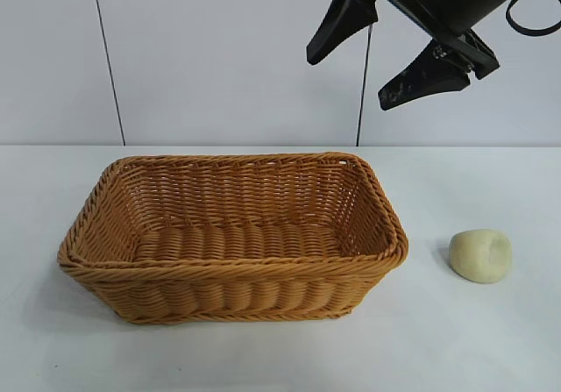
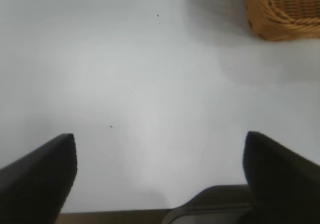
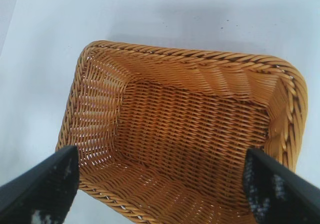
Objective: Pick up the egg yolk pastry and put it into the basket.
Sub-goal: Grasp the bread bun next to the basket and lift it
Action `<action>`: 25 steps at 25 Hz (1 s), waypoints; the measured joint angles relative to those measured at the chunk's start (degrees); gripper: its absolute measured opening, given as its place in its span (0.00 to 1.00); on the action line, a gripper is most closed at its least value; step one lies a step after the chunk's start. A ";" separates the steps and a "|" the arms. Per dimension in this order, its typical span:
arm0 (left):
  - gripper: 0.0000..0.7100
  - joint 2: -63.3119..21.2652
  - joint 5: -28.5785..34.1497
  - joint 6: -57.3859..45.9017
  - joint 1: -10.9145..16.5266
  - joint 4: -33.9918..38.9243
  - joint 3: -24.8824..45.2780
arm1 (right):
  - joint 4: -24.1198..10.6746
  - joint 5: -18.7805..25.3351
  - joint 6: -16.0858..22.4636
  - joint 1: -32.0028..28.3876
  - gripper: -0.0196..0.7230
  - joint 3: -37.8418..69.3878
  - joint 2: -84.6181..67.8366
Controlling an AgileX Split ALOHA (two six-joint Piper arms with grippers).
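The right gripper [image 1: 394,59] hangs spread and empty high over the basket [image 1: 351,160], the pastry [image 1: 480,255] lying on the table well below and outside it, so a straight descent would likely hit the rim instead.

We see bare white table [image 1: 491,339] all around the small pale cream-yellow pastry lump [image 1: 480,255]; only the large orange-brown wicker basket's [image 1: 230,274] wall stands near it.
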 joint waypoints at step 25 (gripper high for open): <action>0.98 -21.93 0.53 0.88 0.00 -0.05 0.51 | -33.61 9.55 17.23 -0.41 0.85 -6.56 0.00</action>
